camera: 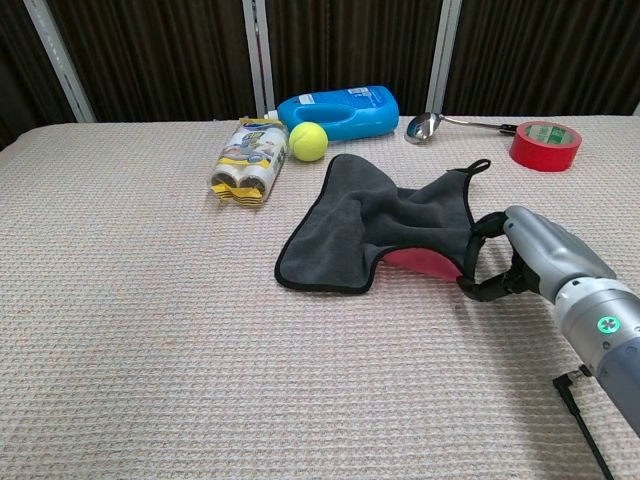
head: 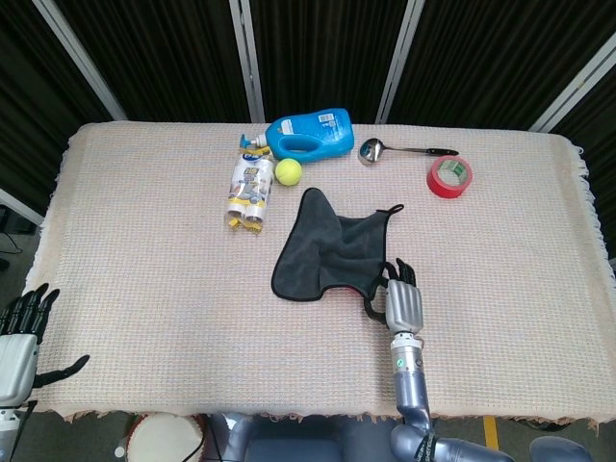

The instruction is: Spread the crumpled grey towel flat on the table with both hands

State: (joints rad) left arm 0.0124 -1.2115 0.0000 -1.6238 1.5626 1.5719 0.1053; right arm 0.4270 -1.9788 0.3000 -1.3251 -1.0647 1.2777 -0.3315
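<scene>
Towel (head: 332,248) sits crumpled mid-table just below the tennis ball (head: 288,171), we see right hand (head: 403,300) pinching its near right corner, left hand (head: 19,337) off-table, fingers spread, empty.

The right hand (camera: 520,262) is resting at the near right corner of the grey towel (camera: 375,225), its fingers (camera: 490,288) curling around the towel's edge where a red underside is showing. The towel is lying bunched on the table (camera: 150,330), stretching away to the hand's left. Beyond the hand, the red tape roll (camera: 545,145) and ladle (camera: 430,124) are lying; further left are sitting the blue bottle (camera: 340,108), tennis ball (camera: 308,141) and packet (camera: 248,160).
</scene>
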